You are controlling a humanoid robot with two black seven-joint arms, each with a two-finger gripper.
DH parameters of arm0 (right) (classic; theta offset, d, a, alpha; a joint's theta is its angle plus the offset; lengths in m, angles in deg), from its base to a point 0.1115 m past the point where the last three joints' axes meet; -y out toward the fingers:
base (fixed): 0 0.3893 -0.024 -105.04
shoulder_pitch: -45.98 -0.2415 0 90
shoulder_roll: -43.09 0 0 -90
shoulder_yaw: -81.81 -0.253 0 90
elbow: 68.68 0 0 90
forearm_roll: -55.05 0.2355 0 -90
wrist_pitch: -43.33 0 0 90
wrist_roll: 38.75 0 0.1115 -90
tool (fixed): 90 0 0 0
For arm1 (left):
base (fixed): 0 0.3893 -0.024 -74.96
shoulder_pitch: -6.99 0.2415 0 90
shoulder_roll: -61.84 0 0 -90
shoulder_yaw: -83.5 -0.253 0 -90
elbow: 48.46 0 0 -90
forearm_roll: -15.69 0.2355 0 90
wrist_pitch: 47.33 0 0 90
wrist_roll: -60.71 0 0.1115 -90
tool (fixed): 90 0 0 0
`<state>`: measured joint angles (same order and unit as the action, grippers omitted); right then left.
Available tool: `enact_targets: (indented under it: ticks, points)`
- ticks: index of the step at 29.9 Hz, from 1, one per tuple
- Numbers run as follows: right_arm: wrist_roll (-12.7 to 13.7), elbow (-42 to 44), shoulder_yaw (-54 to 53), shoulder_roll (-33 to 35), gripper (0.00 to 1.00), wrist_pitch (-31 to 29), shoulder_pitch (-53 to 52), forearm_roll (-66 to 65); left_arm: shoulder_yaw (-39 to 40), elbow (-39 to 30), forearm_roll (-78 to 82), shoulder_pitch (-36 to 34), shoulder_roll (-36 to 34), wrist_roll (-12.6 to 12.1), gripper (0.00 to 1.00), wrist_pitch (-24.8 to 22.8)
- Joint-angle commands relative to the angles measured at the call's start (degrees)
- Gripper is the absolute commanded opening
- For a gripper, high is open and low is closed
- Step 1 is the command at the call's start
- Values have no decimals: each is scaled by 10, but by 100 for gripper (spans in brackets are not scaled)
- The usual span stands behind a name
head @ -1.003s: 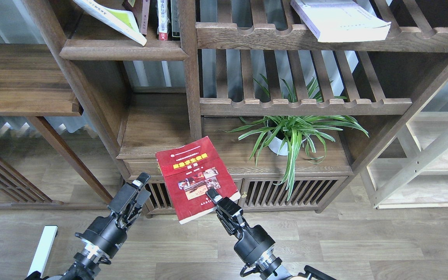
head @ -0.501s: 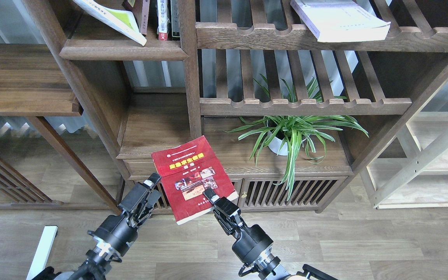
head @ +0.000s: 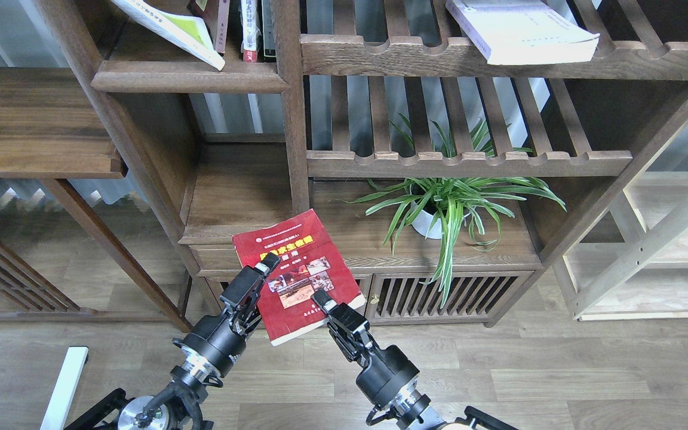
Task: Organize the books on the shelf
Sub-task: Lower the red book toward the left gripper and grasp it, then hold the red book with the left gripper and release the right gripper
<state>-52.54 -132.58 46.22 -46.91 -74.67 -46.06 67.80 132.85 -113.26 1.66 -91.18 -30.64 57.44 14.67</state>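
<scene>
Nearest: right black two-finger gripper (head: 322,301), clamped on the lower right edge of the dark red paperback with small photos (head: 296,272), which it holds tilted in the air in front of the low cabinet with slatted doors (head: 433,295).

Left black two-finger gripper (head: 264,266), at the red book's left edge and overlapping its cover; how far its fingers are parted cannot be told, nor whether they touch the book.

Behind: white pot of long striped green leaves (head: 445,206), on the cabinet top under the slatted racks.

Farther, upper left: solid dark brown wooden shelf with rounded front edge (head: 189,77), bearing a leaning yellow-green and white paperback (head: 171,27) and several upright books (head: 242,27).

Farther, upper right: thick white paperback (head: 520,30), flat on the top slatted rack with scalloped front rail (head: 499,57).
</scene>
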Motion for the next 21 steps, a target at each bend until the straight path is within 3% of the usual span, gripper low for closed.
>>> enact_targets:
  ticks: [1, 5, 9, 21]
  points:
    - [0, 0, 0, 0, 4, 0, -1, 0, -1, -5, 1, 3, -2, -2, 78, 0]
    - [0, 0, 0, 0, 4, 0, -1, 0, 0, -7, 1, 4, -8, -3, 63, 0]
    - [0, 0, 0, 0, 4, 0, -1, 0, 7, -5, -1, 8, -6, -2, 28, 0]
    - [0, 0, 0, 0, 4, 0, -1, 0, 1, -8, 1, 11, -12, -7, 19, 0]
